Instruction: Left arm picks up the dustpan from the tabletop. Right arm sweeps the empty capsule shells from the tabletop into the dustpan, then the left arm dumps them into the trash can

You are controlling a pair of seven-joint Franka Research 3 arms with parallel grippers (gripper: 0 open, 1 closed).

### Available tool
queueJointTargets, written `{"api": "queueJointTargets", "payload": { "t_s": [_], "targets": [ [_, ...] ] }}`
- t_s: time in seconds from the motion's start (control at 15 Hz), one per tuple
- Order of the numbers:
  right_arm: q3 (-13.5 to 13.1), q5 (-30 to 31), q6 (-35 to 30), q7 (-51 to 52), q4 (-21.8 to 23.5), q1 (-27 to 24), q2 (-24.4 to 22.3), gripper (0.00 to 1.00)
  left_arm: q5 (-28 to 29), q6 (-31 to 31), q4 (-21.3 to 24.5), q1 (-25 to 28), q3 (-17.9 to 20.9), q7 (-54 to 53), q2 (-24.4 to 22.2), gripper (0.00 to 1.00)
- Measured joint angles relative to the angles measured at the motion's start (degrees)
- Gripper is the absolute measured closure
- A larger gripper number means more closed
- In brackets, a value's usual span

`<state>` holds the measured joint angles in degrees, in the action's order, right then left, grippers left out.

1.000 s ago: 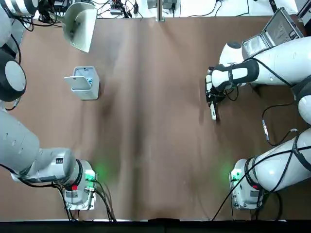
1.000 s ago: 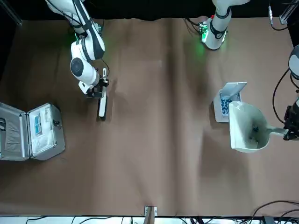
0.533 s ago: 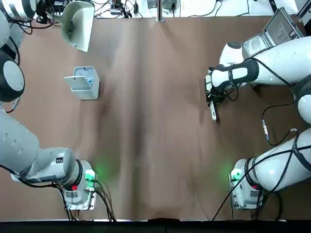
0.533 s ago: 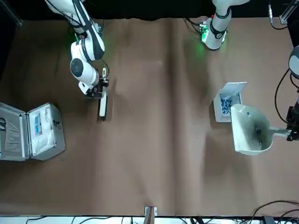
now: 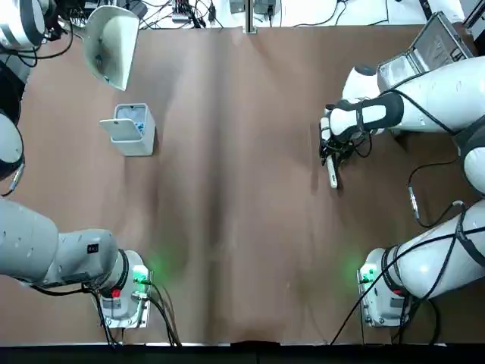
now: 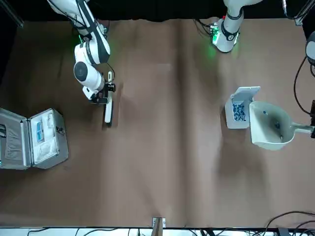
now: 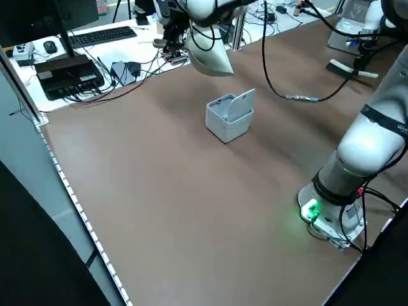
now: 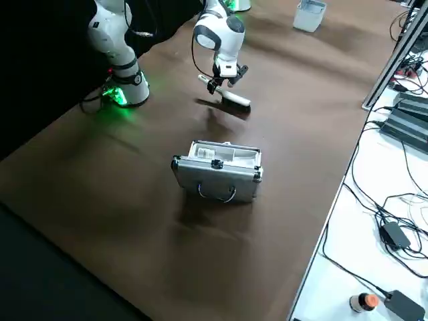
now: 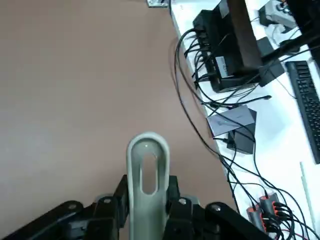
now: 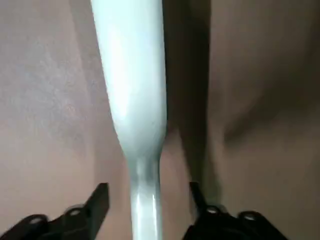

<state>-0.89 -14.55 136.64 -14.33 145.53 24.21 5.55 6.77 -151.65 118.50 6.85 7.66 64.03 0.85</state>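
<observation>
Front view, cream dustpan (image 6: 269, 130) tilted beside trash can (image 6: 238, 112), left pincer (image 9: 146, 210) pinching handle

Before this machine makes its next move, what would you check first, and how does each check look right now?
1. Left gripper grips the dustpan handle: ok.
2. Dustpan emptied: cannot tell.
3. Trash can lid open, bluish capsule shells inside: ok.
4. Dustpan raised beside the trash can, apart from it: ok.
5. Right gripper has let go of the brush: ok.
6. Silver case away from both arms: ok.

Cream dustpan (image 6: 269, 131) held aloft beside open trash can (image 6: 238, 112); blue-flecked inside.
</observation>
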Motion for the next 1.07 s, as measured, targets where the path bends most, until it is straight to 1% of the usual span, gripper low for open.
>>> {"api": "queueJointTargets", "payload": {
  "t_s": [0.13, 0.2, 0.27, 0.33, 0.4, 0.53, 0.6, 0.67, 0.73, 0.93, 1.07],
  "targets": [
    [-0.22, 0.0, -4.12, 0.02, -2.37, -0.09, -0.12, 0.11, 0.0, -3.86, 2.71, -0.06, -0.06, -1.26, -0.67, 0.67],
    [-0.36, 0.0, -7.72, 0.03, -4.75, -0.53, -0.26, 0.02, 0.0, -5.8, 3.9, -0.07, -0.07, -1.96, -0.77, 0.67],
    [-0.52, 0.0, -11.83, 0.08, -7.72, -1.33, -0.46, 0.0, 0.01, -7.8, 4.97, -0.07, -0.07, -2.44, -0.78, 0.67],
    [-0.62, 0.0, -16.74, 0.24, -11.53, -2.46, -0.68, 0.0, 0.02, -10.04, 6.1, -0.07, -0.07, -3.26, -0.79, 0.67],
    [-0.81, 0.04, -27.7, 0.5, -21.31, -5.35, -1.05, 0.0, 0.03, -15.96, 9.04, -0.07, -0.07, -5.64, -0.99, 0.67],
    [-1.0, 0.06, -37.44, 0.58, -31.61, -8.8, -1.23, 0.0, 0.03, -22.82, 12.63, -0.07, -0.07, -8.68, -1.57, 0.67],
    [-1.08, 0.06, -40.63, 0.94, -35.67, -10.42, -1.26, 0.0, 0.03, -25.85, 14.33, -0.02, -0.05, -10.45, -2.06, 0.67],
    [-1.14, 0.06, -42.54, 1.49, -38.81, -11.73, -1.27, 0.0, 0.03, -28.49, 15.81, 0.19, -0.02, -12.58, -2.64, 0.67],
    [-1.16, 0.07, -43.39, 1.7, -41.0, -12.8, -1.26, 0.0, 0.03, -30.91, 17.12, 0.49, -0.02, -15.18, -3.34, 0.67],
    [-1.22, 0.26, -43.75, 2.23, -45.7, -15.69, -1.13, 0.0, 0.03, -36.21, 20.57, 1.58, 0.01, -21.63, -5.96, 0.67],
    [-1.24, 2.67, -43.75, 2.43, -49.17, -16.97, -1.09, 0.0, 0.04, -38.71, 22.91, 1.99, 0.0, -23.71, -8.04, 0.67]
  ]
}}
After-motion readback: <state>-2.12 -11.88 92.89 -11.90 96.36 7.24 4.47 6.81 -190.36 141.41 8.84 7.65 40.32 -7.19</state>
